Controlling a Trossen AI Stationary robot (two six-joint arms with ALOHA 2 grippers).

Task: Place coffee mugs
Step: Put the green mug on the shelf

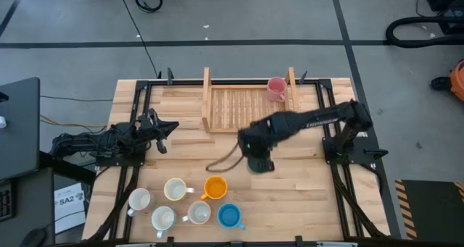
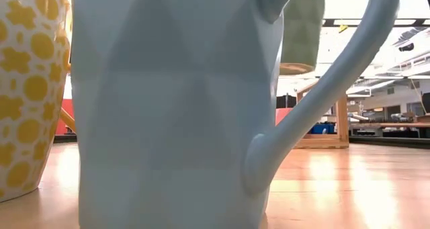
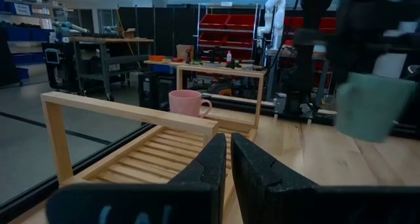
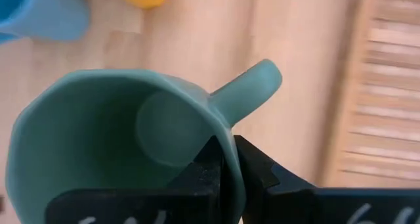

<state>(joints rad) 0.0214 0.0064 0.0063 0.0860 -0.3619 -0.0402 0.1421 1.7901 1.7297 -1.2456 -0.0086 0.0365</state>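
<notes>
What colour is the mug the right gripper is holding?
Pale teal-green ceramic mug, rim pinched by the right gripper; clearest in the right wrist view.

Both pincers (image 3: pixel 228 159) (image 4: pixel 228 159) apparently closed, right outstretched.

I see the teal mug (image 4: pixel 125 145) lifted mid-table, pink mug (image 1: pixel 276 88) at one o'clock, six mugs (image 1: pixel 185 203) at seven.

We see a grey concrete floor (image 1: pixel 254 19) crossed by dark lines. Beyond our table stand a workbench (image 3: pixel 220 69), red bin shelves (image 3: pixel 226 27) and dark partitions.
</notes>
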